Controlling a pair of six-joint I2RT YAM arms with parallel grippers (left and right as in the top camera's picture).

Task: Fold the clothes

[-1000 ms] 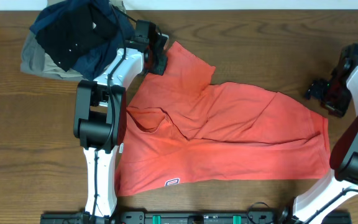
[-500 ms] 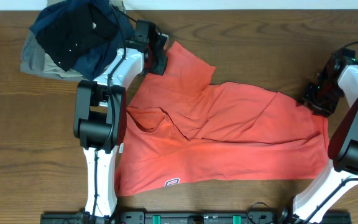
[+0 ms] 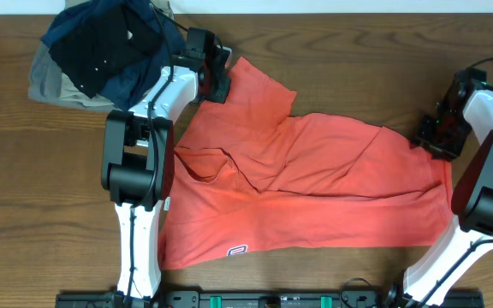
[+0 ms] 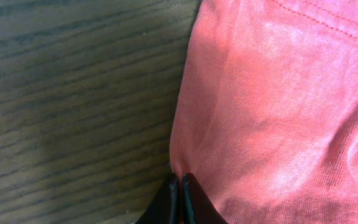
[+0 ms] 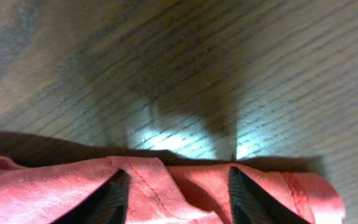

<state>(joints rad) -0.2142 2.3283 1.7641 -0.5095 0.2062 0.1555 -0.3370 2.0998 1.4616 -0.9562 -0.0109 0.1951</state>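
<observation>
Right gripper [image 5: 176, 177] is straddling the T-shirt [image 3: 315, 188] hem.
Its jaws are closing, the shirt stretching toward nine o'clock; left gripper [image 4: 182, 185] is pinching the sleeve.

Plenty of bare table [image 3: 24, 197] is sitting open out left and along the far side past the T-shirt [image 3: 315, 188], so a gripper is passing there fine. The dark clothes pile [image 3: 101, 51] is hogging the far-left corner. The left arm [image 3: 135, 171] and right arm [image 3: 486, 197] are boxing in the shirt's two sides.
</observation>
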